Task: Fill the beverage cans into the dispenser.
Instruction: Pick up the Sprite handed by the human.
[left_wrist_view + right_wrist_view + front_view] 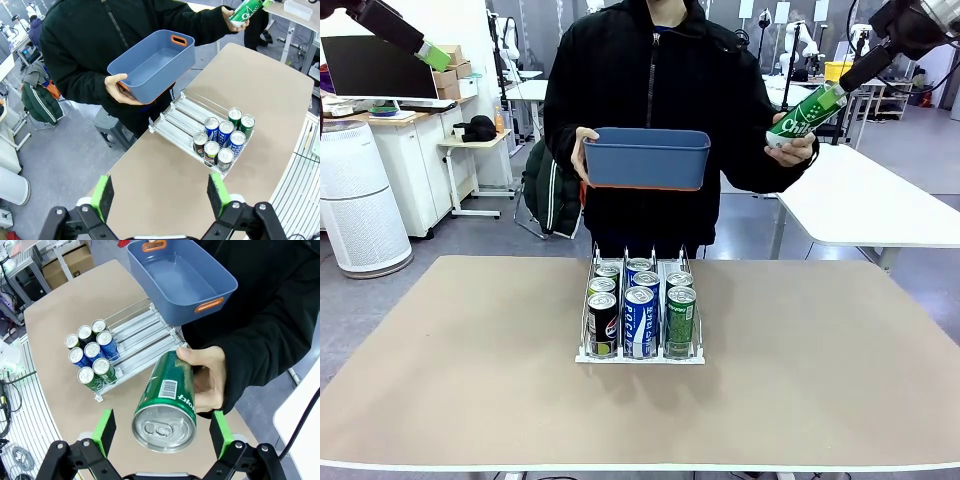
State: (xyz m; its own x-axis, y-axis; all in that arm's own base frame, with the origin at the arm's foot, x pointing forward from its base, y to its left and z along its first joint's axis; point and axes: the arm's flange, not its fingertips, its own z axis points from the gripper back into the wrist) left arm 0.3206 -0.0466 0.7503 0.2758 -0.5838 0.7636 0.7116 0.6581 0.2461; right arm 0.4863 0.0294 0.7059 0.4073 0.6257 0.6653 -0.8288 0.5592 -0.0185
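Note:
The white three-lane dispenser (640, 355) stands mid-table with several cans: black ones (603, 322) on the left, blue (639, 320) in the middle, green (680, 318) on the right. The rack's far half (187, 107) is bare. A person's hand (210, 375) holds up a green can (167, 395) by its far end. My right gripper (162, 432) is open around the can's silver top, with a gap at each pad. High at the upper left, my left gripper (161, 192) hangs open with nothing in it, its green pad (438, 55) showing.
The person stands at the far table edge and holds an empty blue plastic bin (647, 157) with orange handles in the other hand, above the rack's far end. A white table (880, 210) stands behind on the right.

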